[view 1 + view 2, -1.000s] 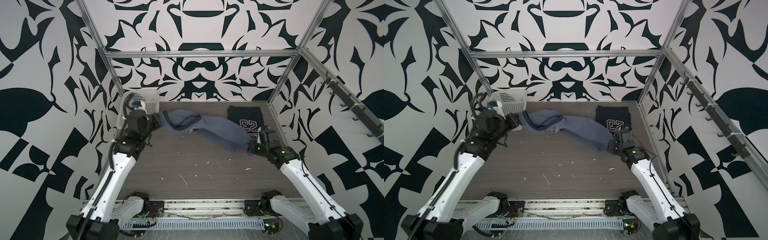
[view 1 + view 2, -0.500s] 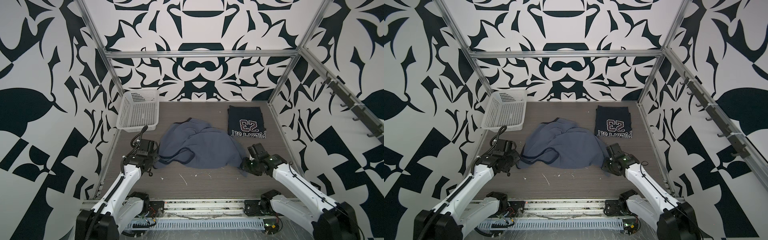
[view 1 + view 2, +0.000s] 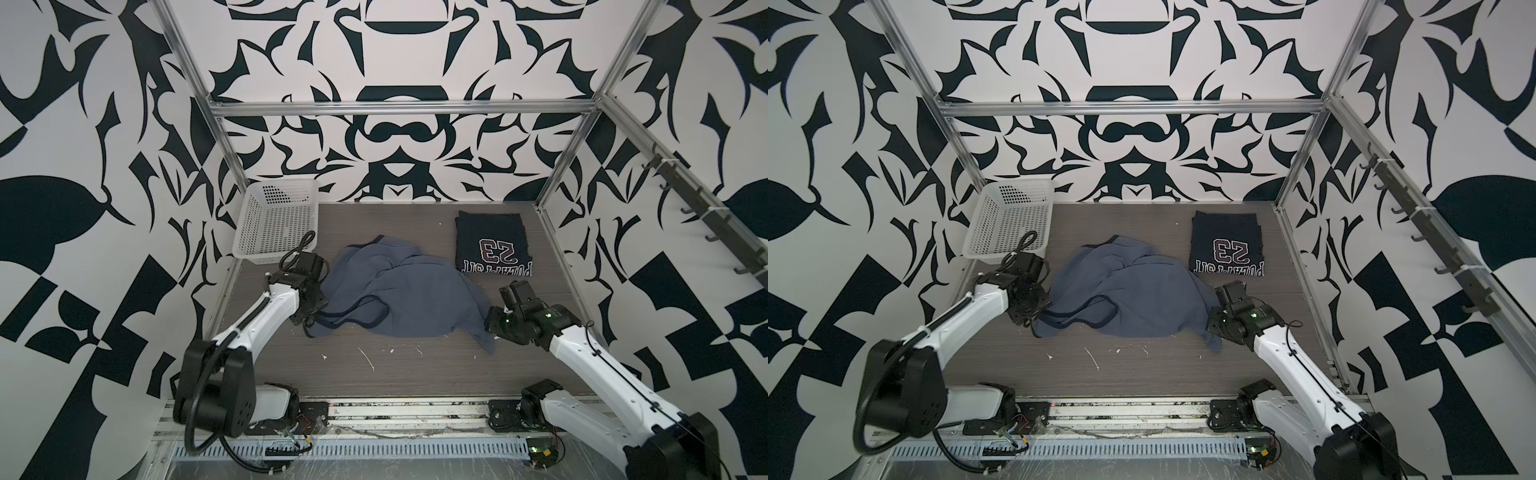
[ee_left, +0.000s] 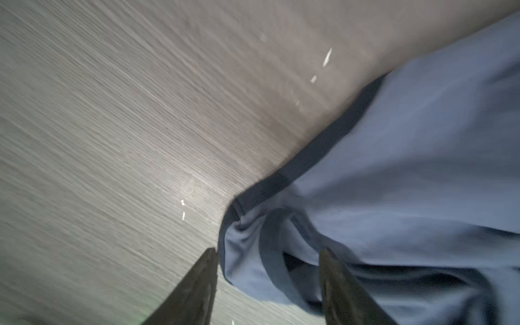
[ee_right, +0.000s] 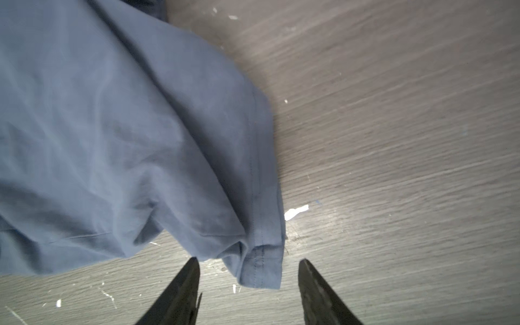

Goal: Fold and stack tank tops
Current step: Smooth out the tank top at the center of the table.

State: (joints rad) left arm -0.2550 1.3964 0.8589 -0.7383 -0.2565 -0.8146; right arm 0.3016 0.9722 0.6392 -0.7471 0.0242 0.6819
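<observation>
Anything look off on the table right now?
The grey-blue tank top lies crumpled mid-table, its strap looped loose by the open left gripper, a hem corner at the open right gripper. White flecks litter the table. The folded navy tank top looks neat.

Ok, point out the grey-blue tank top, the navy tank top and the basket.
grey-blue tank top (image 3: 415, 299), in a top view, crumpled middle
navy tank top (image 3: 493, 249), in a top view, 23 print
basket (image 3: 286, 193), in a top view, far wall
</observation>
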